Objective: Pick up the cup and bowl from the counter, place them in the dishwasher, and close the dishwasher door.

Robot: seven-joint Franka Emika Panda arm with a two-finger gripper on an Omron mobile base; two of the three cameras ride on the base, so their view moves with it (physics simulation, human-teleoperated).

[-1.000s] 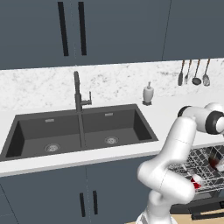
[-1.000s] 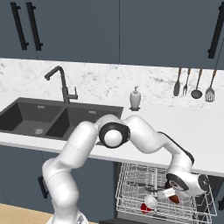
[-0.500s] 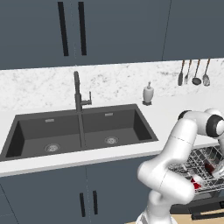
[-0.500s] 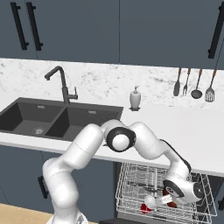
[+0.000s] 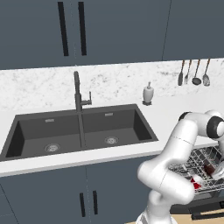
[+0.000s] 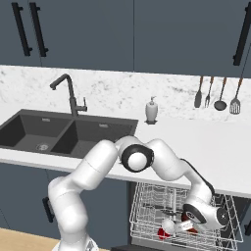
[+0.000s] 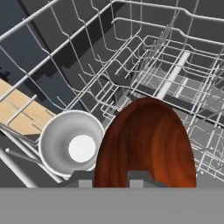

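Arm reaches down into the pulled-out dishwasher rack (image 6: 147, 206) below the counter (image 6: 215, 147). Gripper (image 7: 111, 177) sits low in the rack with the reddish-brown bowl (image 7: 146, 144) standing on edge right at its fingertips; cannot tell whether the jaws clamp the rim or stand just apart from it. Cup (image 7: 72, 146) lies on its side in the rack, just apart from the bowl, white inside facing the hand camera. Soap bottle (image 6: 151, 110) stands on the counter beside the sink (image 5: 78, 131).
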